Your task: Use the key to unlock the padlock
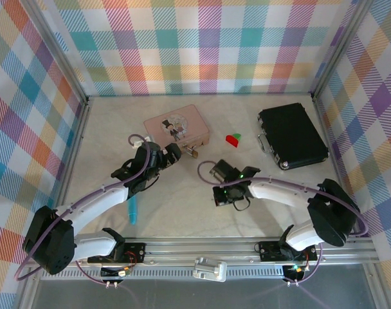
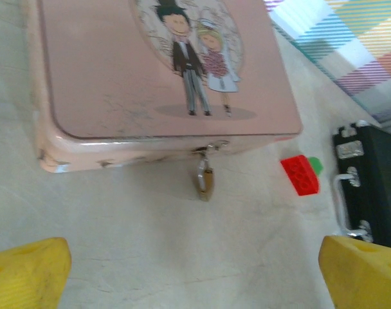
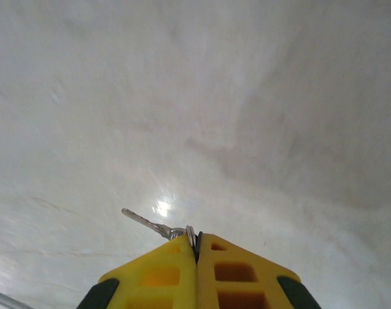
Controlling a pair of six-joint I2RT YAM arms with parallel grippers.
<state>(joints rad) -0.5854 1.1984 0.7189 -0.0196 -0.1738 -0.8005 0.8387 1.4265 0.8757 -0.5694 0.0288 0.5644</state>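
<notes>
Two grippers are at work, and they stand quite differently. The right gripper has its jaws pressed together, pinching the head of the key. The blade sticks out to the left of the fingertips, low over the table and nearly flat to it. The left gripper has its jaws wide apart and holds nothing, with a yellow fingertip at each side.

The padlock lies straight ahead of the left gripper, between the lines of its two fingers. It hangs from the hasp on the near edge of the pink tin. Its shackle is up at the tin and its brass body trails toward the gripper, so its long axis runs roughly along the gripper's line of reach.

From above, the left gripper is just beside the padlock, clearly the nearer of the two. The right gripper is well apart from it, with the padlock lying beyond it and off to its left.

To my eye the key is gripped and ready to be carried over. The coming move depends on turning the blade so it points along the padlock's axis, into the end of the body that faces away from the tin. I can't make out the keyhole from here. The open left gripper looks well placed to steady the padlock while that happens.
</notes>
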